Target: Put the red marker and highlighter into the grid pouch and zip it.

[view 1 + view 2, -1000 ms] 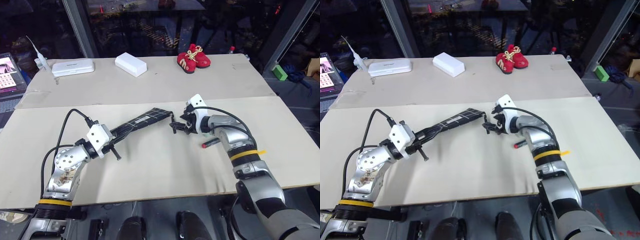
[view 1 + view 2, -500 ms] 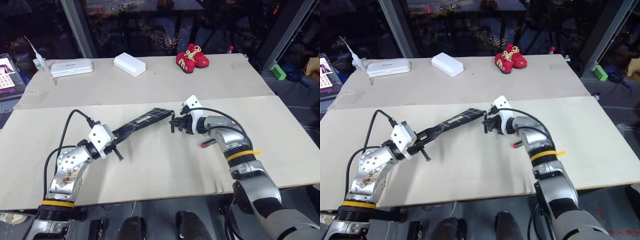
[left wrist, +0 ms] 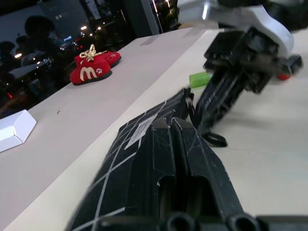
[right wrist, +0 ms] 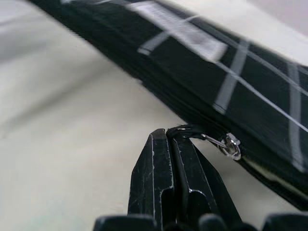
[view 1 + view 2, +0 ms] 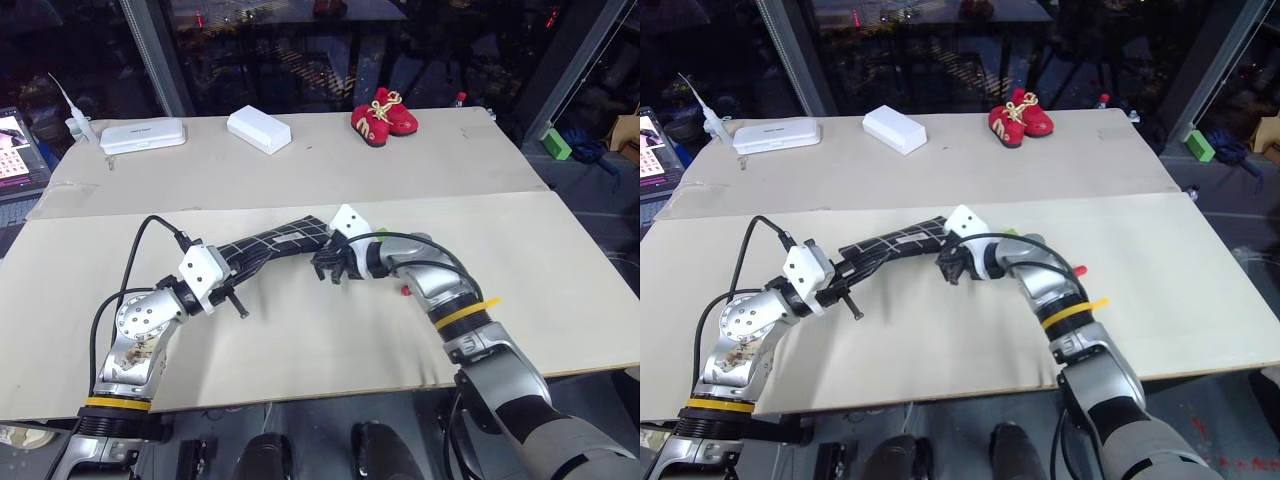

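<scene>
The grid pouch (image 5: 282,239) is held off the table, stretched between both arms. My left gripper (image 3: 166,124) is shut on its near end. My right gripper (image 4: 166,135) is shut on the black pull cord, with the metal zipper slider (image 4: 231,146) just beyond its fingertips. The pouch's white label (image 4: 180,30) faces up. The light-green highlighter (image 3: 199,78) lies on the table just behind the right gripper (image 5: 326,268). A red end of the red marker (image 5: 1080,270) peeks out from behind the right forearm; the rest is hidden.
At the back of the table sit red baby shoes (image 5: 385,112), a white box (image 5: 259,128) and a white case (image 5: 145,133). A green block (image 5: 558,145) lies off the table at the right. A screen (image 5: 15,140) stands past the left edge.
My right gripper was open at the pouch's far end; it has shut on the pull cord and moved left along the pouch. The pouch has bowed. The left gripper stayed put.
</scene>
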